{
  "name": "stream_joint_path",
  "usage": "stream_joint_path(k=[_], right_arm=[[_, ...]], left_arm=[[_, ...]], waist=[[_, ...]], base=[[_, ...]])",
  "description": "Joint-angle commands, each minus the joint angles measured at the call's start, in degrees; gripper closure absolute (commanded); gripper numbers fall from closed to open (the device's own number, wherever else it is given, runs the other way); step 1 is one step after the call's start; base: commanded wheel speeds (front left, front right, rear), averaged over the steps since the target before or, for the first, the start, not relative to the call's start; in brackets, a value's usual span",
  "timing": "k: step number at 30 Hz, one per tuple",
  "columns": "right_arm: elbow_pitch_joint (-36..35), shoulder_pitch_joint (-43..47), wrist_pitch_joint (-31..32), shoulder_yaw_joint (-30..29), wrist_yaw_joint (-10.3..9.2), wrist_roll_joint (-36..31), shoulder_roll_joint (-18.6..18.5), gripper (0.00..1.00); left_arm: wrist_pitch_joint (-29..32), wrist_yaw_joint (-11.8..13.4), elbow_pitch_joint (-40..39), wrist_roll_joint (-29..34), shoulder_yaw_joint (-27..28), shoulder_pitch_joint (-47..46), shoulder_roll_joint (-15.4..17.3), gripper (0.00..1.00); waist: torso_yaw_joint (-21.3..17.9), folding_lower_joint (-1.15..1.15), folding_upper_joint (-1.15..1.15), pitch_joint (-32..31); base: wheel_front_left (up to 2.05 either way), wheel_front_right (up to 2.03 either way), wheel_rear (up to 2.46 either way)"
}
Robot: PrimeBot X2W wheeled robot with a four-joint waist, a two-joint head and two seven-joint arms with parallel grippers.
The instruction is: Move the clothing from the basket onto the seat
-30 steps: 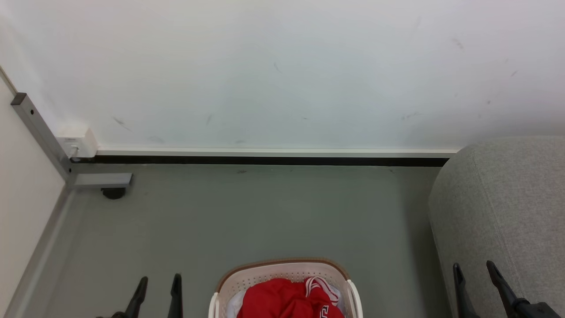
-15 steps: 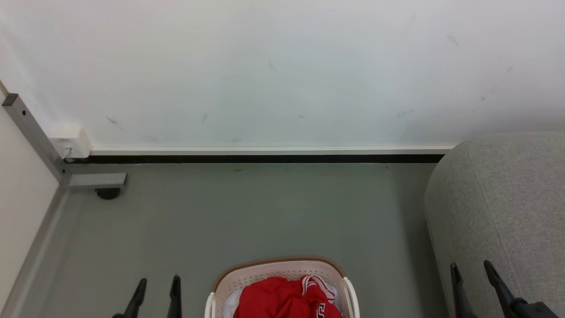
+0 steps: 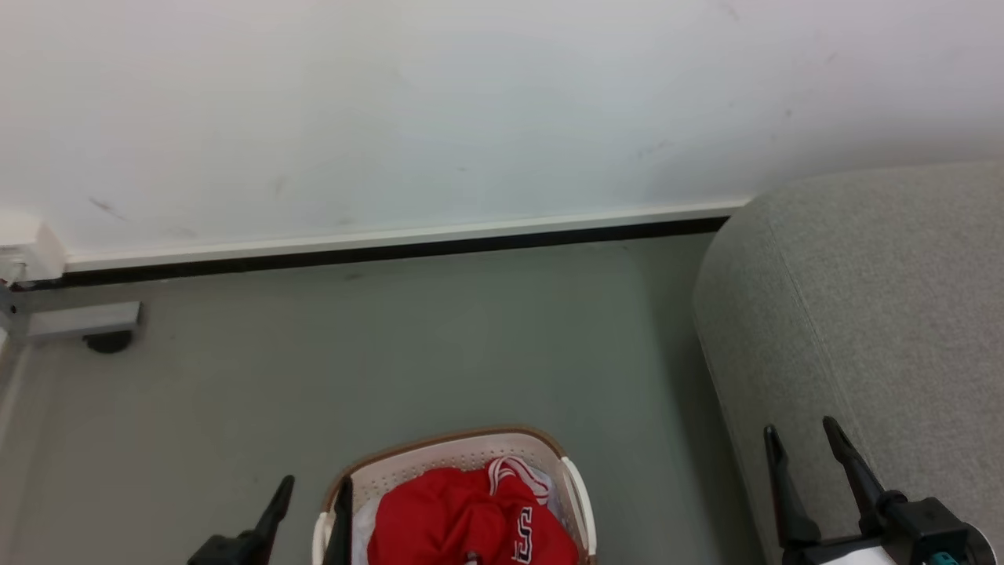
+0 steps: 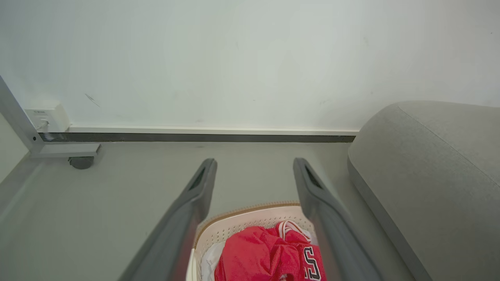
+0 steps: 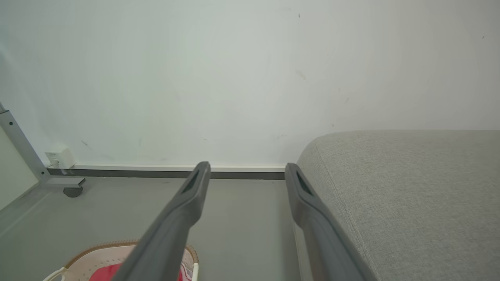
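Compared with half a second earlier, the whole head view is shifted and tilted, which marks a camera move. Relative to the basket (image 3: pixel 451 449), however, the left gripper (image 3: pixel 318 480) is brought closer. Its inner finger is now drawn across the basket's left rim, where a strip of floor (image 3: pixel 392 345) lay between them before.

The clothing (image 3: pixel 463 514) is heaped inside the basket as a crumpled red mass. Red-and-white trim and part of some lettering are turned upward, and a fold of white fabric is seen beneath it on the left. The basket stands on the grey floor at the lower edge of the head view, between the two grippers.

On the left gripper the jaws are held apart and nothing is gripped. In the left wrist view the basket and its load are framed between the two fingers. Whether the inner finger touches the rim cannot be told.

The seat (image 3: pixel 878 298) is placed to the robot's right of the basket and is separated from it by a band of floor. The right gripper (image 3: pixel 798 425) is seen in front of the seat's rounded near edge, with its jaws likewise spread and empty.

Behind everything a white wall (image 3: pixel 471 102) is met by a pale skirting (image 3: pixel 392 235) with a dark gap below. At the far left, a grey metal frame foot (image 3: pixel 78 320) on a black castor (image 3: pixel 108 342) is set beside a small white box (image 3: pixel 23 245).
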Motion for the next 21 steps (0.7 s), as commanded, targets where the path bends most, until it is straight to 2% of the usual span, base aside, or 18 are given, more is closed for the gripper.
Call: stream_joint_path(k=[1,9,14,21], right_arm=[[-0.45,-1.15,0.02,0.40,-0.12,0.80,-0.06,0.00],[-3.34,-5.76,0.02,4.03,-0.12,3.53,-0.05,0.00],[-5.20,-7.97,0.02,5.90,-0.13,5.90,-0.04,0.00],[-7.53,-9.77,0.02,7.56,-0.13,9.61,0.00,0.00]], left_arm=[[-0.04,-0.27,1.25,0.90,-0.39,-1.41,0.60,0.00],[1.59,-1.08,15.85,5.10,-6.95,-11.79,3.51,0.00],[6.64,-1.29,24.53,7.81,-10.61,-18.23,6.10,0.00],[17.27,-0.87,33.61,10.34,-12.85,-24.95,9.60,0.00]], waist=[[-2.70,0.00,0.00,2.79],[-9.06,0.00,0.00,10.82],[-13.05,0.00,0.00,15.67],[-17.80,0.00,0.00,21.49]], base=[[0.00,0.00,0.00],[0.00,0.00,0.00],[0.00,0.00,0.00],[0.00,0.00,0.00]])
